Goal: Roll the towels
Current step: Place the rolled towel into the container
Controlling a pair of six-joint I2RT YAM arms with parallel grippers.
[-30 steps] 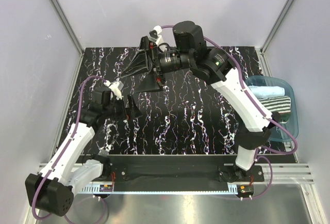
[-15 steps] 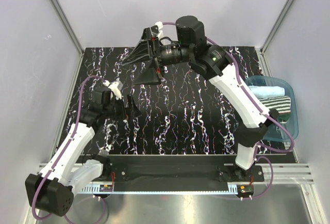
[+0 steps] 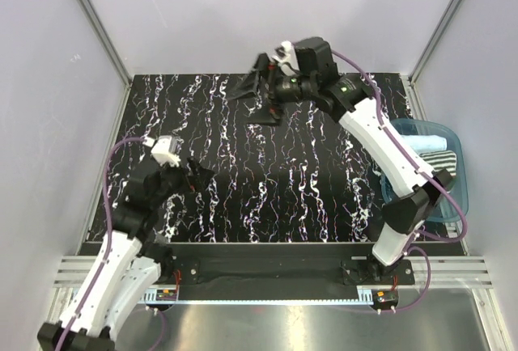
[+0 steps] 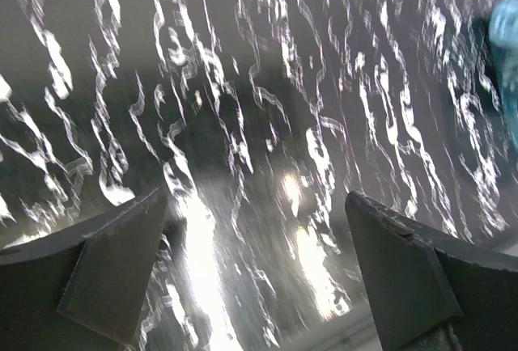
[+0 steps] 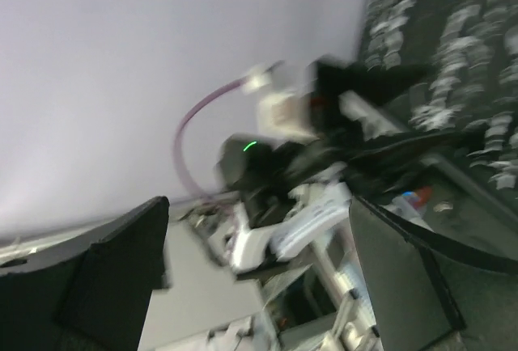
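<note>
Top external: 2 towels (image 3: pixel 429 149) lie in tray (image 3: pixel 458 194).

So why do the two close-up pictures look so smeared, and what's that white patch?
Left wrist view: motion blur streaks the marbled table, and light glares white off it low in the frame. Right wrist view: smeared throughout. Top view: evenly lit, the table sharp but the moving arms blurred.

The top external view looks steeply down from above and behind the arm bases, taking in the whole worktop (image 3: pixel 267 197) and the tray (image 3: pixel 457 145) at its right. The left wrist view sits close over the worktop, facing along its own fingers (image 4: pixel 105 278) toward that tray. The right wrist view, tilted and blurred, faces the left arm (image 5: pixel 275 242), also seen from above.
</note>
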